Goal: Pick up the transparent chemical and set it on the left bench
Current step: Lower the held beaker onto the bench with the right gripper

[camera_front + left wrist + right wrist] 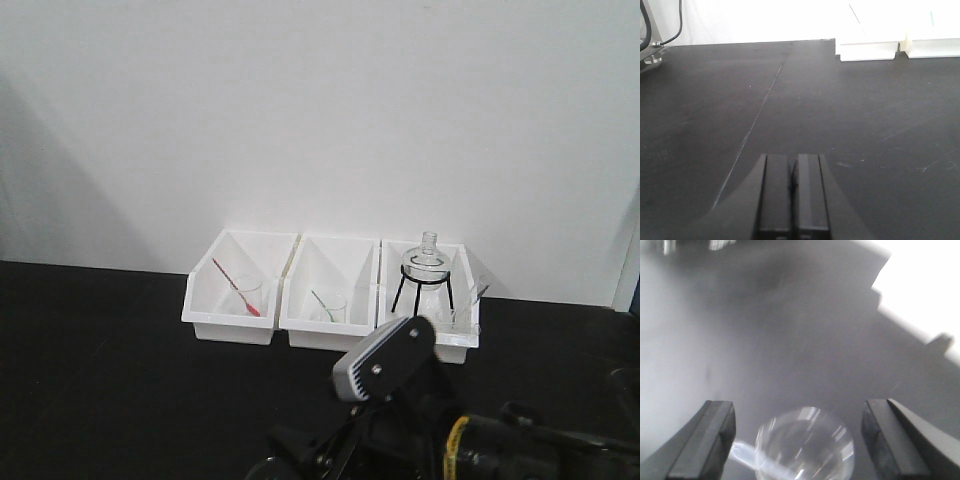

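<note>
although blurred in the right wrist view, found a small clear glass beaker with a pale stick inside (805,445) sitting between the dark fingers (710,435) of the right gripper (800,412), apart from both. recorded those jaws as spread wide and clamped on nothing. appears to rest on the black bench top (865,125), though cannot confirm contact from above. rim partly visible at the bottom edge of the front view, below and left of the right arm's grey wrist housing (385,360). noted a similar small clear beaker with a pale stick (329,305) in the middle white plastic bin (300,328) of the row of three; cannot tell how it relates to the one under the wrist. recorded the left gripper (792,172) low over bare bench, jaws pressed together and empty. judged as the withdrawal step, placement on the left already done. next move calls for drawing the open right gripper away to the right, leaving the glass standing on the bench. advise keeping the jaws wide, given smooth, slippery glass.
</note>
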You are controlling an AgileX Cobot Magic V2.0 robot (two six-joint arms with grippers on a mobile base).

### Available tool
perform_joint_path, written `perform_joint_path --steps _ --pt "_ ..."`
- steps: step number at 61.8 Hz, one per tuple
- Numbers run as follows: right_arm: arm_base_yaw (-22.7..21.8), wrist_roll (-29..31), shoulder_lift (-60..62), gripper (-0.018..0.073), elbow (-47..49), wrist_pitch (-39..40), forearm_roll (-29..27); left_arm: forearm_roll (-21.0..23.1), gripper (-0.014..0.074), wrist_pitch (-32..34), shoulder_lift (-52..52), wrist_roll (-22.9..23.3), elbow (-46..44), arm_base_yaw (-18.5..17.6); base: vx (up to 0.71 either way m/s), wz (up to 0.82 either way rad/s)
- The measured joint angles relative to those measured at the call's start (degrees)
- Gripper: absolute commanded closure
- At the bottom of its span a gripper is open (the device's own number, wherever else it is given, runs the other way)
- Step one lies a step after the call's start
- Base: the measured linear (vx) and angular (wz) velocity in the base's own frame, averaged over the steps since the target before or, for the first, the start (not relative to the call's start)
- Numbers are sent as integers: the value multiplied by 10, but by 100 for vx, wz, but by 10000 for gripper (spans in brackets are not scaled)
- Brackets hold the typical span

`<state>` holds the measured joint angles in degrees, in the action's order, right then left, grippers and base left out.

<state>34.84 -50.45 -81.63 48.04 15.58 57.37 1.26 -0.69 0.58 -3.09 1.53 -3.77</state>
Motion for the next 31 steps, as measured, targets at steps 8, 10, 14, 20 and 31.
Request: perform_joint_path --steps 8,10,14,20,31 --pt "3 -10 89 57 -1 -64 0 0 600 0 0 0 0 0 0 0" --pt "5 -14 117 57 -4 -81 0 0 600 0 0 0 0 0 0 0" --pt "13 -20 172 57 -19 -111 -2 0 600 0 0 0 0 0 0 0" --pt "34 -22 259 57 -54 -164 -4 0 600 0 0 0 0 0 0 0" --pt "49 -26 371 57 -133 -262 -17 0 600 0 0 0 0 0 0 0"
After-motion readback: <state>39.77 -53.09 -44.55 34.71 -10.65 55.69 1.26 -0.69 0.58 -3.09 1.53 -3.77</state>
